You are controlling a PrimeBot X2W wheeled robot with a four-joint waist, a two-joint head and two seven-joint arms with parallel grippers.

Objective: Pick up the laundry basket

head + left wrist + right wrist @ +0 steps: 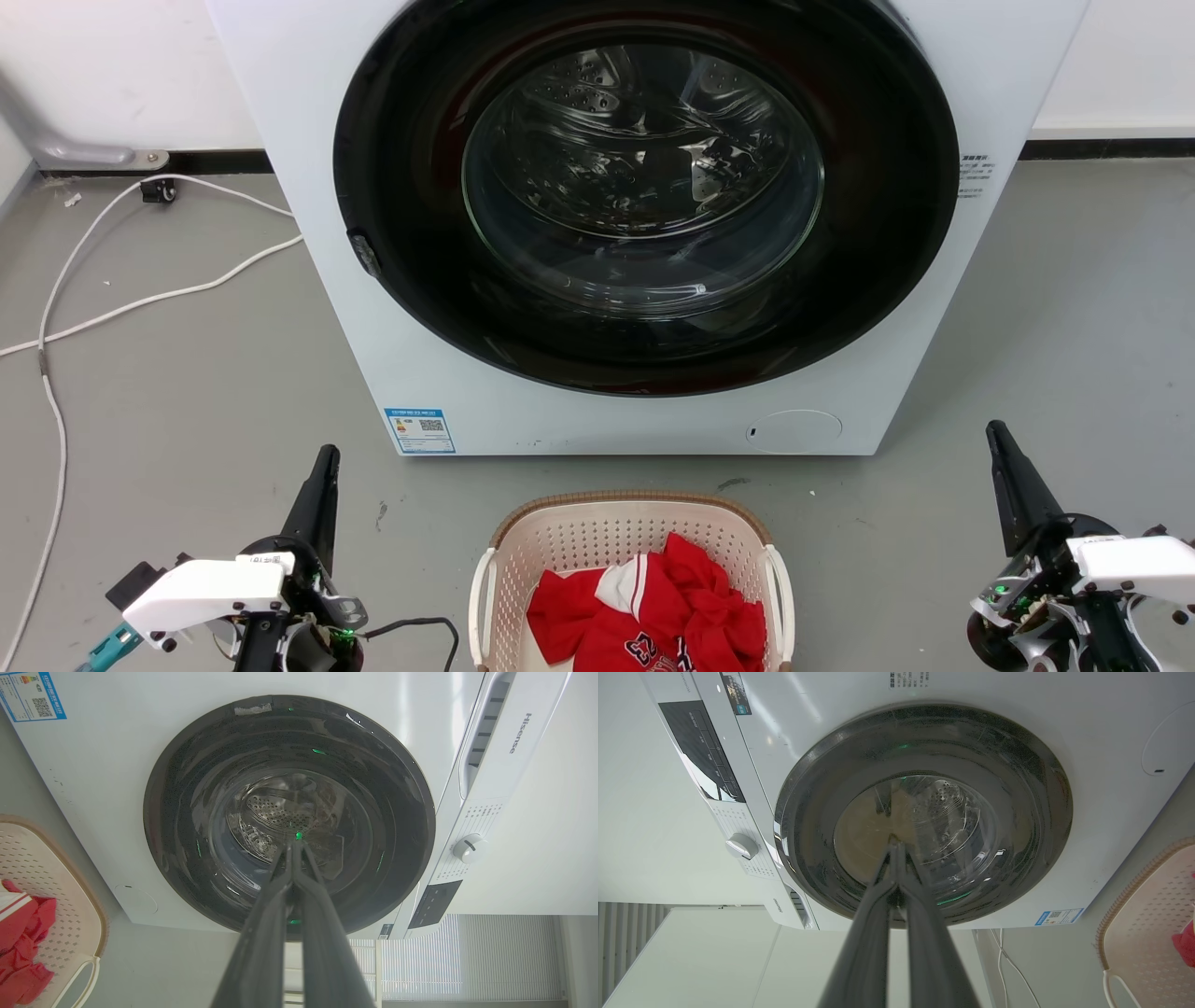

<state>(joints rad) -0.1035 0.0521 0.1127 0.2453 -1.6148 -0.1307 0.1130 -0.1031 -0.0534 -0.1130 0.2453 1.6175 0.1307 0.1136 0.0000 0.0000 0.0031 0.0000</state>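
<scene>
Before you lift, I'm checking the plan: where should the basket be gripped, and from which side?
Grip the left handle and right handle, one gripper each, from the outer sides. The basket sits upright between the left gripper and right gripper, and each white handle bows out from the wall, leaving a gap for one jaw.

I am in a laundry corner, though whether of a home or a test room I cannot tell. A white front-loading washer stands before me on a bare grey floor, its round glass door showing a steel drum. It carries a dial and an energy label. A laundry basket holding red clothing sits in front of it. Around are a plain white wall, black skirting, a loose white cable and slatted blinds.
</scene>
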